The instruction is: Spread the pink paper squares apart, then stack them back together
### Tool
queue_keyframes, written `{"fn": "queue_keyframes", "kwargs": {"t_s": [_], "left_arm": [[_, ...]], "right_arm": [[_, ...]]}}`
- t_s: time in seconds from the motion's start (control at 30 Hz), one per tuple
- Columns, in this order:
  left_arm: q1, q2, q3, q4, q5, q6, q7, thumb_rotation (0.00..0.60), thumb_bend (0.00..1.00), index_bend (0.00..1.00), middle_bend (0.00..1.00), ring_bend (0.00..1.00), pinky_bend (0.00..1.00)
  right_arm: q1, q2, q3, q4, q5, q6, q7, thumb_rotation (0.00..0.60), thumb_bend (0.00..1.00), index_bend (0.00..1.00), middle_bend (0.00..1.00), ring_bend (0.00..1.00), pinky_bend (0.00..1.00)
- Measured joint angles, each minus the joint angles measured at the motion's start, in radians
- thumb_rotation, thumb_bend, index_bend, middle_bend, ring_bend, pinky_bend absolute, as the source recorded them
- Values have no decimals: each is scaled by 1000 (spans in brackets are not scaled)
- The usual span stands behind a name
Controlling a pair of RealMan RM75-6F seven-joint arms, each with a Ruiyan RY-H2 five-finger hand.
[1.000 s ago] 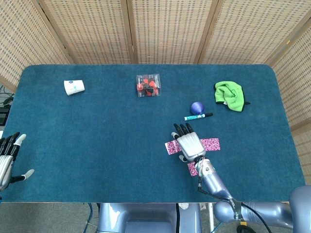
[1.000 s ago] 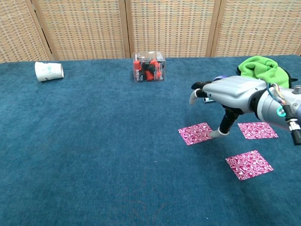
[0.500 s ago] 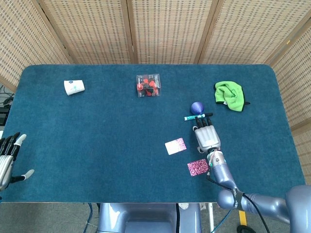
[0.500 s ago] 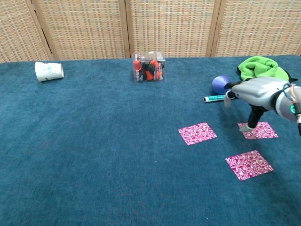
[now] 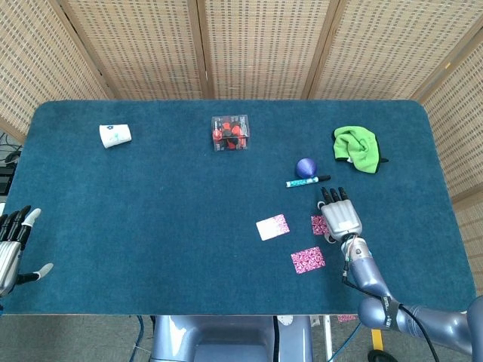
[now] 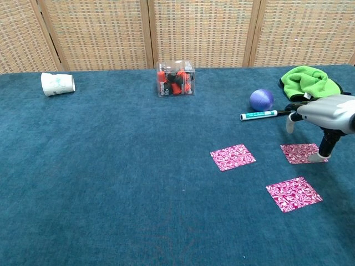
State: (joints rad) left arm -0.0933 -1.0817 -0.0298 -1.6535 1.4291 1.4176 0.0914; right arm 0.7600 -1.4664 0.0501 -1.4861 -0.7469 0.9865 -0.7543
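Three pink patterned paper squares lie apart on the blue table. The left square [image 5: 272, 227] [image 6: 233, 157] and the near square [image 5: 308, 259] [image 6: 293, 194] lie untouched. My right hand [image 5: 342, 215] [image 6: 327, 113] hovers over the right square [image 5: 318, 225] [image 6: 300, 152], fingers spread, and one fingertip [image 6: 323, 157] presses the square's right edge. In the head view the hand covers most of that square. My left hand [image 5: 11, 245] rests with fingers apart at the table's left edge, holding nothing.
A teal marker [image 5: 307, 181] [image 6: 258, 115] and a purple ball [image 5: 306, 167] [image 6: 261, 100] lie just behind the squares. Further back are a green cloth [image 5: 357, 148] [image 6: 304, 81], a clear box of red and black parts [image 5: 230, 133] [image 6: 176, 78], and a tipped white cup [image 5: 115, 135] [image 6: 57, 83].
My right hand has moved rightward from the left square to the right square and now touches its right edge. The squares and my left hand have not shifted.
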Motion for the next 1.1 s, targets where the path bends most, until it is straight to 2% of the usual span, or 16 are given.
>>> {"fn": "queue_keyframes", "kwargs": {"t_s": [0.63,1.1], "left_arm": [[0,-3,-2,-1,-5,2,9,600,0,0,0,0,0],[1,-5,-3,-2,-8,4,15,600,0,0,0,0,0]], "right_arm": [[-39,-41,-23,147,-121,-56,128,600,260,302,0,0,0],[-52,-64,-16,197,-162,-82,173,600,260,303,0,0,0]]}}
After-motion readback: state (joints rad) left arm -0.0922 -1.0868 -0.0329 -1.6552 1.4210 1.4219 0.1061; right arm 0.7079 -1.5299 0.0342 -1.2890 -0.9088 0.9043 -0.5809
